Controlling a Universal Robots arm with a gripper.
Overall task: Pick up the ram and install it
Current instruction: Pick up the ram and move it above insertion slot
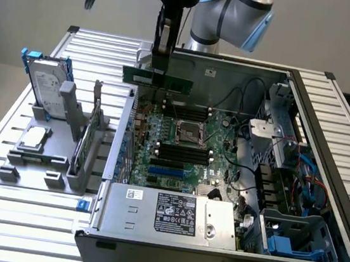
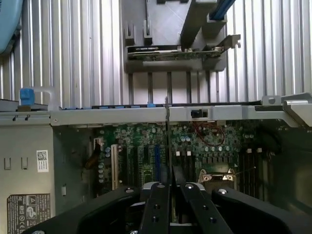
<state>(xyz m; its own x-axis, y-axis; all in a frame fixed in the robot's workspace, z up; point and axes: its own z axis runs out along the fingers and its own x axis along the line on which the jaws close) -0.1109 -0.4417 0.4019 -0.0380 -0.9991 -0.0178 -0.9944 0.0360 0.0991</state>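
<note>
Over open computer case (image 1: 227, 66), fingers (image 1: 161, 62) pinching ram (image 1: 157, 80) (long edge level), high above motherboard (image 1: 222, 137).

Long, narrow green circuit-board RAM stick (image 1: 177, 83) with dark chips along its face. Raised in the air, long edge level, face upright, pinched near mid-length from above by the gripper (image 1: 160, 73). Positioned over the far side of the open computer case (image 1: 247, 66), above the motherboard (image 1: 185, 151). Edge-on thin line (image 2: 167, 141) in the wrist view.
</note>
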